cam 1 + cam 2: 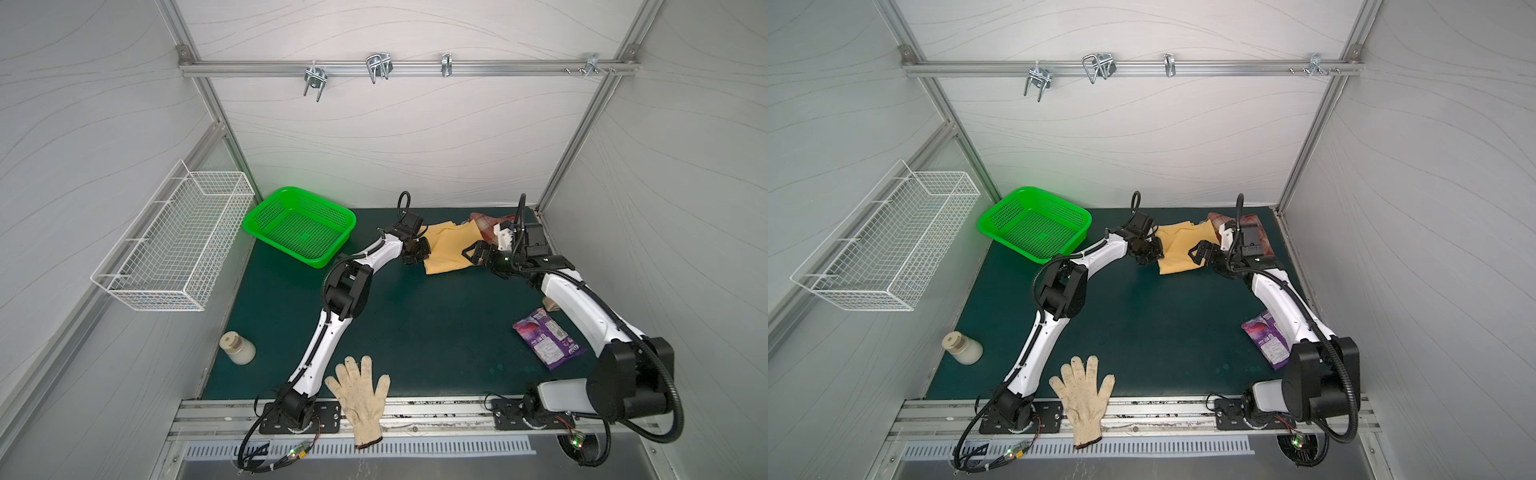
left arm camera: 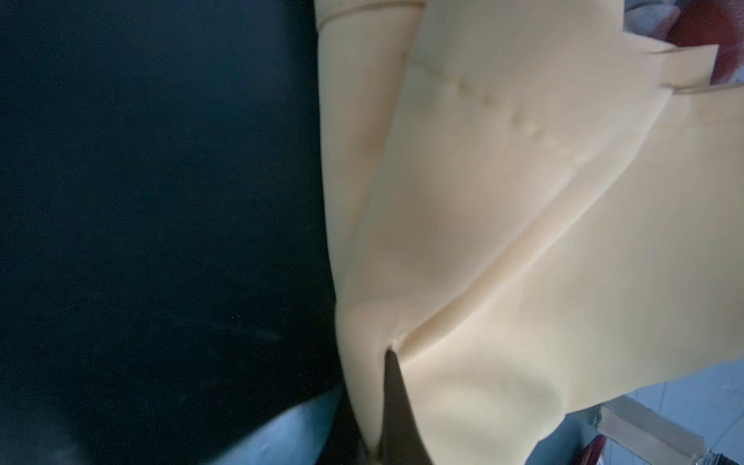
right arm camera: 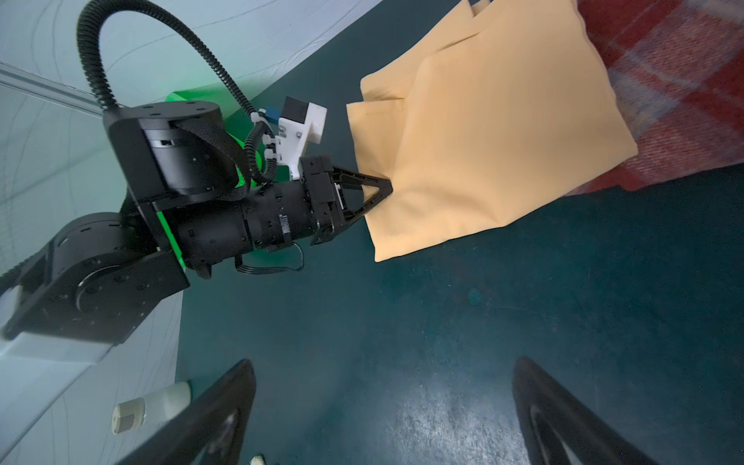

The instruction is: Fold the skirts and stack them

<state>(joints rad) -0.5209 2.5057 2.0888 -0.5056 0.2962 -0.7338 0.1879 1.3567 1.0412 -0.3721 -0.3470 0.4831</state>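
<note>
The yellow skirt (image 1: 446, 249) lies loosely folded on the dark mat, beyond the green basket (image 1: 291, 249) on the side away from the wire rack. The left gripper (image 3: 388, 187) is at the skirt's basket-side edge. Its jaws are closed tight, pinching a fold of the yellow cloth, and the left wrist view shows the fabric (image 2: 503, 201) puckering where they meet. The right gripper (image 3: 382, 362) is at the skirt's far side from the basket, jaws spread wide with nothing in them and only bare mat between its fingers (image 3: 225, 406). The plaid skirt (image 3: 676, 80) lies farther still from the basket, its edge tucked under the yellow one. The print on the purple packet (image 1: 548, 338) is too small to read.
</note>
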